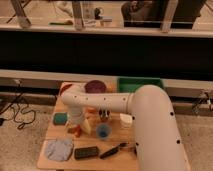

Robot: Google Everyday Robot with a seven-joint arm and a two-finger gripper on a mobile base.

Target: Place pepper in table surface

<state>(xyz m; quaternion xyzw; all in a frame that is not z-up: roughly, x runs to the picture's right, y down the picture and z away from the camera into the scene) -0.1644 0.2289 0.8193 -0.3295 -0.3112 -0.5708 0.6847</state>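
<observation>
The small orange-red pepper (74, 131) sits at the tip of my gripper (76, 125), low over the left part of the light tan table surface (112, 142); I cannot tell if it touches the wood. My white arm reaches in from the lower right, crosses the table and bends down to the gripper. The gripper is left of the blue cup (103, 131) and right of a green sponge (60, 119). A pale yellow shape there is one of the gripper's open fingers.
A round red bowl (95, 87) stands at the table's back, with a green bin (140, 83) behind to the right. A grey-blue cloth (59, 149), a black flat device (86, 152) and a dark tool (114, 150) lie along the front. A white cup (126, 120) is near the arm.
</observation>
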